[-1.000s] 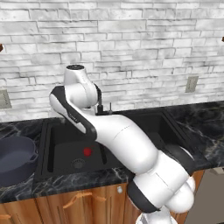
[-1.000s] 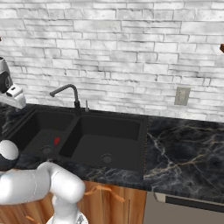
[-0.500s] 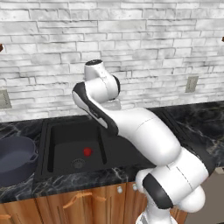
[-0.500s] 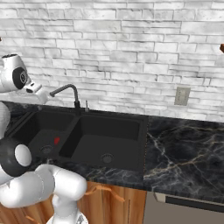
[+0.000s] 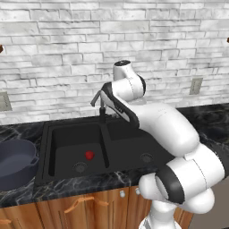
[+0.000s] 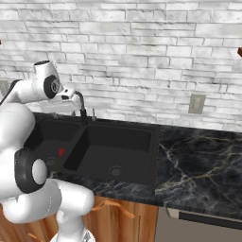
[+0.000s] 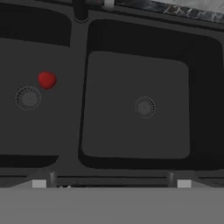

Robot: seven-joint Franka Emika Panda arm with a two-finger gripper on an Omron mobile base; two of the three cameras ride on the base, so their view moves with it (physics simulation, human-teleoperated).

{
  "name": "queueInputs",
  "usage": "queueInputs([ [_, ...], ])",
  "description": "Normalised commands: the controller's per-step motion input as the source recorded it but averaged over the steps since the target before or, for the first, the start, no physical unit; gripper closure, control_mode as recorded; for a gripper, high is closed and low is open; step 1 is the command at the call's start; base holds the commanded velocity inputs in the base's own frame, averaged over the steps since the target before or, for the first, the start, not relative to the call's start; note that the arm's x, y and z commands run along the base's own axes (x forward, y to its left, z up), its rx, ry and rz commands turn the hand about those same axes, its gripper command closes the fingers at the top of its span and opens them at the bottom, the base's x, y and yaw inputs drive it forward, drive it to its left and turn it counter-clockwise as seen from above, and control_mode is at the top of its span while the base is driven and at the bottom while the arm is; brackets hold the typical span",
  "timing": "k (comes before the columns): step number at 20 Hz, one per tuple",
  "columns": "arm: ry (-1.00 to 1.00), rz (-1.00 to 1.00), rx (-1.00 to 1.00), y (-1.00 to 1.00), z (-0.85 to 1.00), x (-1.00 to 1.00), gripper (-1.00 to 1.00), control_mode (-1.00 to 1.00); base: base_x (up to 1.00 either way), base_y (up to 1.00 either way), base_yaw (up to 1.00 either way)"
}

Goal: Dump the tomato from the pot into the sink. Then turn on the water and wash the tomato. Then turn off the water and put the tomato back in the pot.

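A white brick wall backs this kitchen, and a black marbled desk (image 6: 198, 156) runs along it over wooden cabinet fronts. Nearest me, at the left end of the desk, the pot (image 5: 15, 162) sits upright and apart from the sink (image 5: 44, 147), with nothing red showing in it. Just past it the tomato (image 5: 89, 155) lies on the floor of the left basin, close beside that basin's drain (image 5: 80, 167); from the hand's camera it sits just above and to the right of the drain grate. So the dumping looks done, and the water is what comes next, by my reckoning.

Farther back, the arm is reared up over the divider with the tool (image 7: 111, 183) held high above the basins, its fingers spread wide and empty. The dark faucet (image 6: 81, 105) stands at the back rim, partly hidden by the arm in the left base view.

The risks I see: the wrist is well clear of the faucet's spout, but a reach for the handle could knock the spout aside instead. If the spout ends up over the right basin, water would miss the tomato altogether. Later, a round tomato resting by the drain could roll off under a poorly centred pinch.
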Motion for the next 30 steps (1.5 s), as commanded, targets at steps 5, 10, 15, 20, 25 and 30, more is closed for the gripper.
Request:
queueInputs([
  [5, 0.00, 0.12, 0.19, -0.94, -0.31, 0.62, -1.00, -1.00, 0.00, 0.00, 0.00],
  [10, 0.00, 0.12, 0.24, -0.49, -0.25, 0.53, -1.00, -1.00, 0.00, 0.00, 0.00],
  [15, 0.00, 0.11, 0.25, -0.18, -0.15, 0.45, -1.00, -1.00, 0.00, 0.00, 0.00],
  [20, 0.00, 0.08, 0.18, 0.00, -0.04, 0.45, -1.00, -1.00, 0.00, 0.00, 0.00],
  [25, 0.00, 0.08, 0.12, 0.00, -0.01, 0.29, -1.00, -1.00, 0.00, 0.00, 0.00],
  [30, 0.00, 0.08, 0.07, 0.06, -0.15, 0.07, -1.00, -1.00, 0.00, 0.00, 0.00],
])
